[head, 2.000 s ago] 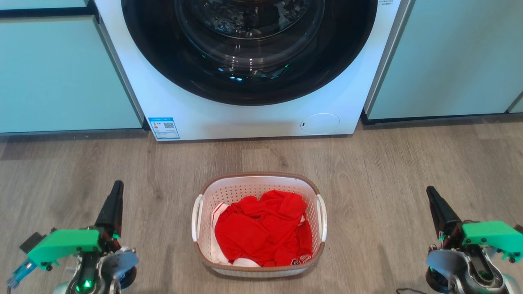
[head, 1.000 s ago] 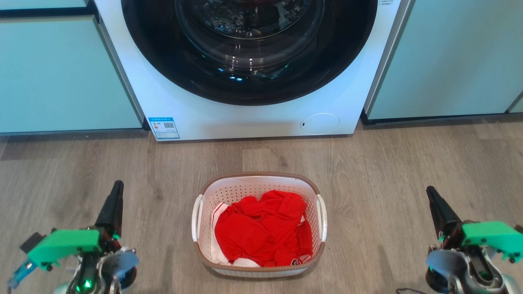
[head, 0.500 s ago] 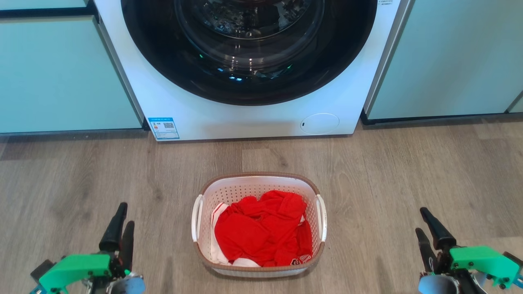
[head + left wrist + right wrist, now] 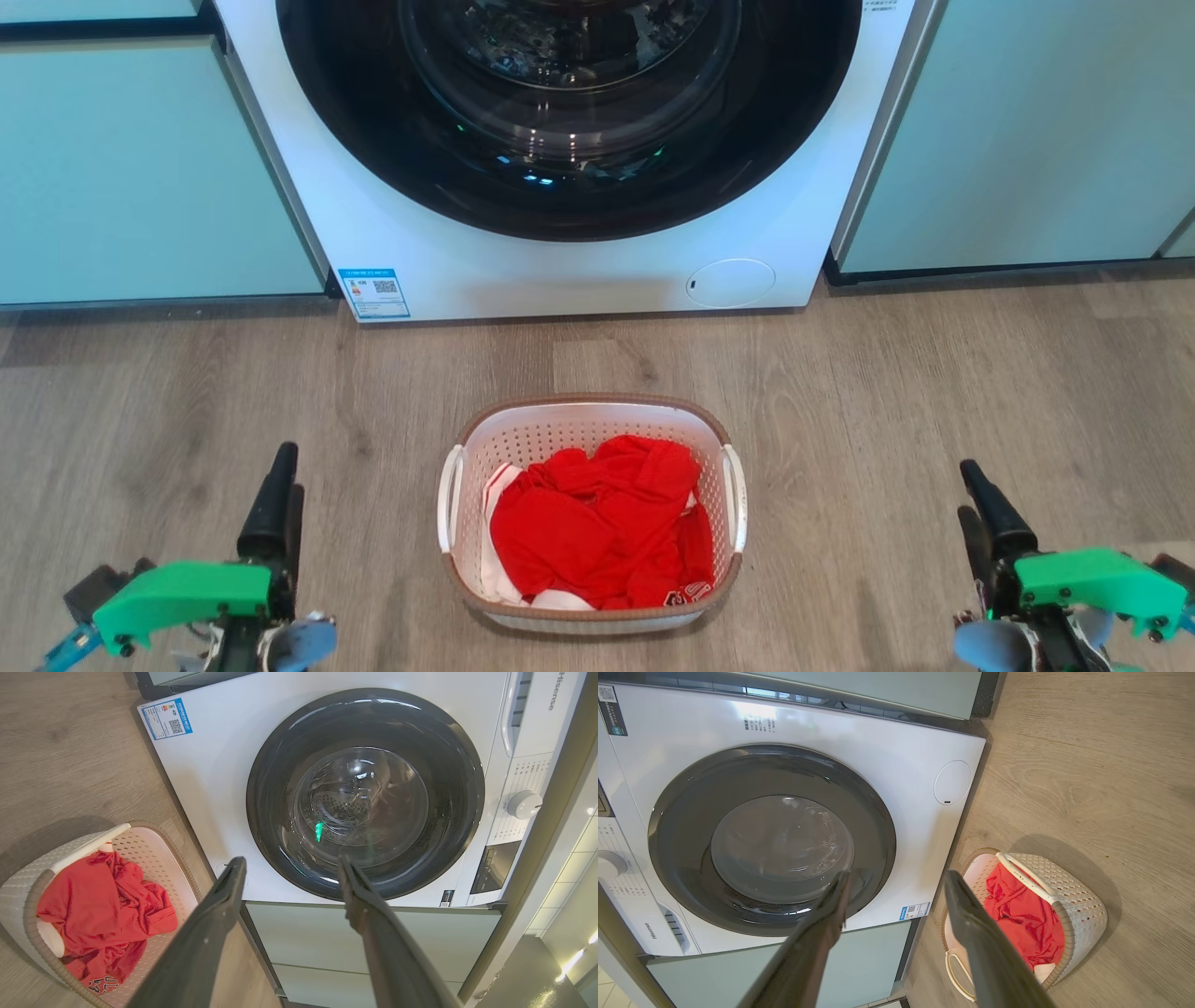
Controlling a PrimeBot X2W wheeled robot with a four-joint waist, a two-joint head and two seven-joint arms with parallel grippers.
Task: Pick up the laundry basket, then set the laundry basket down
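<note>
The laundry basket stands on the wooden floor in front of the washing machine. It is white and perforated, with a brown rim and white side handles, and a red garment lies in it. My left gripper hovers well to the basket's left. My right gripper is equally far off on its right. Neither touches it. In the left wrist view the left gripper is open and empty, with the basket at lower left. In the right wrist view the right gripper is open and empty, with the basket at lower right.
The white washing machine with its closed dark round door stands just behind the basket. Pale green cabinets flank it on the left and right. Bare wooden floor lies around the basket.
Both grippers dropped lower in the head view, then rose slightly. Each now shows two separate fingers where one dark shape showed before. The basket has not moved.
</note>
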